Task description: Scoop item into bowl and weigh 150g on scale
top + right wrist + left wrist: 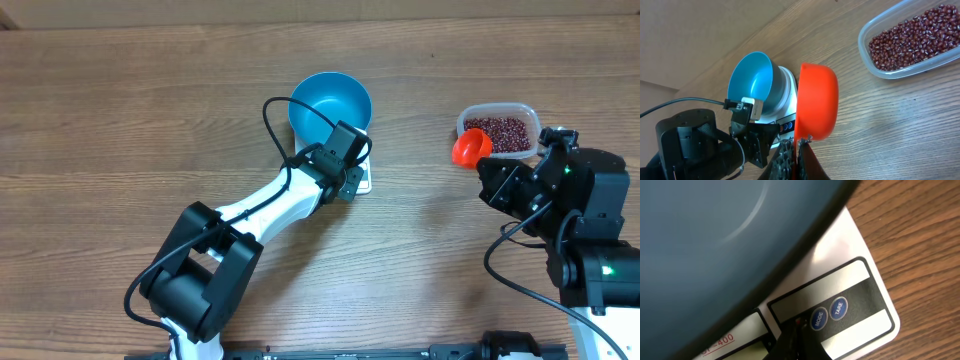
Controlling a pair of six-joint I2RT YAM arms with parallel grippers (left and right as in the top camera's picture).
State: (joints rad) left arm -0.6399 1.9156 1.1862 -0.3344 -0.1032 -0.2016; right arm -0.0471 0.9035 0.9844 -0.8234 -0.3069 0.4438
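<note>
Two arms: the left arm (255, 212) reaches from the lower left of the overhead view to the middle; the right arm (585, 225) stands at the right edge.
Table (120, 110): one, brown wood grain, carrying everything.
Bowl (325, 100): one, teal-blue and round, upper middle of the overhead view, sitting on the scale (837, 250); its inside shows plain blue.
Scale: one, flat and white, mostly covered by the bowl; the button panel and part of the display show, low in the left wrist view.
Buttons: two, both round and blue, side by side on the panel: the MODE button (819, 319) and the TARE button (838, 308).
Left gripper (796, 339): one; fingers pressed together with nothing between them, tip over the panel just left of the MODE button. Contact with the panel cannot be told.
Right gripper (796, 152): one, at the bottom of the right wrist view; fingers pinching the lower end of the scoop (815, 97).
Scoop: one, orange-red, held on edge with its rounded back toward the wrist camera; its inside shows in the overhead view. In the overhead view it lies just left of the tub (900, 74).
Tub: one, clear plastic, a rounded rectangle, upper right of the right wrist view, well apart from the bowl.
Beans (912, 40): too many to count, small and dark red; all that show lie in the tub.
</note>
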